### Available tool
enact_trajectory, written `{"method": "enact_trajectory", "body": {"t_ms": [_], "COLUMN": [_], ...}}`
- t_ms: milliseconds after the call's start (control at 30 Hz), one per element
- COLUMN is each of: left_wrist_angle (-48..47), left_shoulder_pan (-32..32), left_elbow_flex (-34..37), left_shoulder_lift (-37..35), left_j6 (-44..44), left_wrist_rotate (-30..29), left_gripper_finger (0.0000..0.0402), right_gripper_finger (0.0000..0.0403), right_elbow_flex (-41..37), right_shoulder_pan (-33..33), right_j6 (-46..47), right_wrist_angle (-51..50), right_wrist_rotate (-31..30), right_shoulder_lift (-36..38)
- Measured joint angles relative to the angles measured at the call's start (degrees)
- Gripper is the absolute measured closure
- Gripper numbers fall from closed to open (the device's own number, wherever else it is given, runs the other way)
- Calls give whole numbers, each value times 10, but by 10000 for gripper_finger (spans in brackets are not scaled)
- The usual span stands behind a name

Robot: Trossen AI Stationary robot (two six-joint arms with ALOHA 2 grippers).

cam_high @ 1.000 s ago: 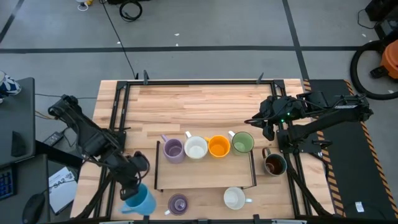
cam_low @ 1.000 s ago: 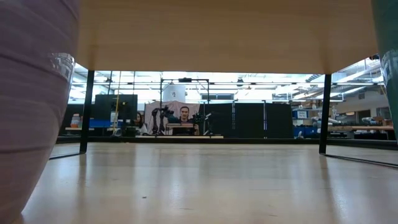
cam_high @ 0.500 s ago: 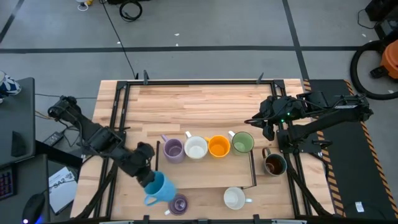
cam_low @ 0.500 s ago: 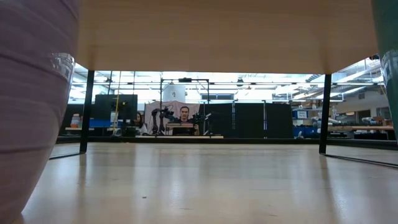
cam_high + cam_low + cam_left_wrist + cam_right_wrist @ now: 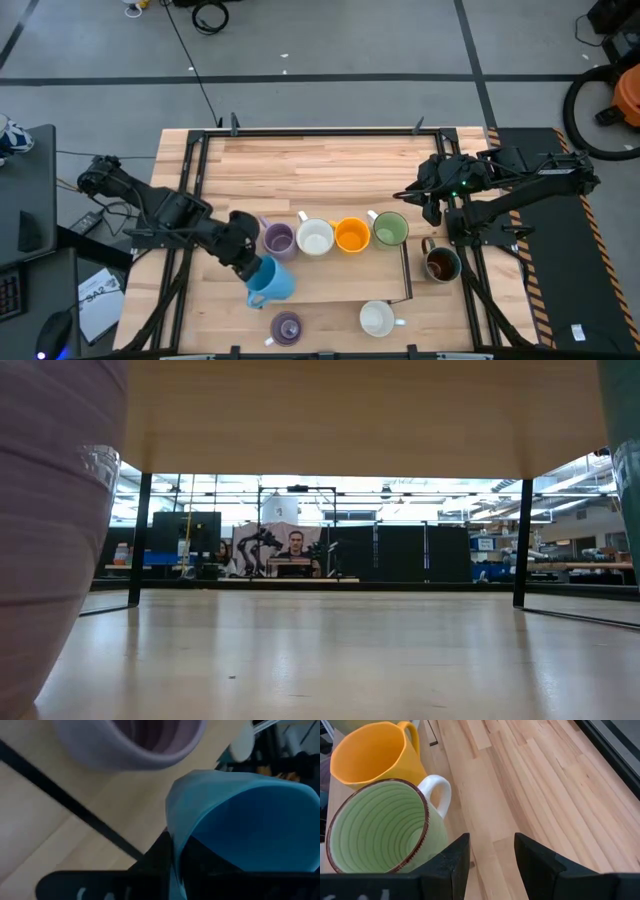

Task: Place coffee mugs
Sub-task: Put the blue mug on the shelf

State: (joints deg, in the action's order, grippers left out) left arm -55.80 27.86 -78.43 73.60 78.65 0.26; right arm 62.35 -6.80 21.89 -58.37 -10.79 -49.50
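Since a second ago your left end effector (image 5: 247, 264) has carried the light blue mug (image 5: 271, 281) from the desk's (image 5: 330, 165) near-left corner in over the rack (image 5: 404, 262), just beside the lavender mug (image 5: 278, 240) heading the row. It is clamped on the blue mug's rim, mug tilted. Risk: lower now and you could clip the lavender mug or the rack's bar, and the tilted mug could tip. Your right end effector (image 5: 489, 851) waits, fingers apart, by the green mug (image 5: 380, 826).
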Motion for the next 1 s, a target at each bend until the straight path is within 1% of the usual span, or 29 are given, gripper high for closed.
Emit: {"method": "enact_trajectory", "body": {"t_ms": [100,333,633,800,1000], "left_wrist_angle": [-13,-15,-30,-47,-49], "left_shoulder_pan": [6,5,6,5,-5], "left_elbow_flex": [0,0,0,0,0], "left_shoulder_lift": [9,42,53,52,52], "left_j6": [-18,-72,-73,-70,-69], "left_wrist_rotate": [10,10,10,10,10], "left_gripper_finger": [375,375,375,359,352], "right_gripper_finger": [243,243,244,244,244], "right_elbow_flex": [0,0,0,0,0], "right_shoulder_pan": [0,0,0,0,0], "right_j6": [0,0,0,0,0], "right_wrist_angle": [0,0,0,0,0], "right_wrist_rotate": [0,0,0,0,0], "right_shoulder_lift": [0,0,0,0,0]}}
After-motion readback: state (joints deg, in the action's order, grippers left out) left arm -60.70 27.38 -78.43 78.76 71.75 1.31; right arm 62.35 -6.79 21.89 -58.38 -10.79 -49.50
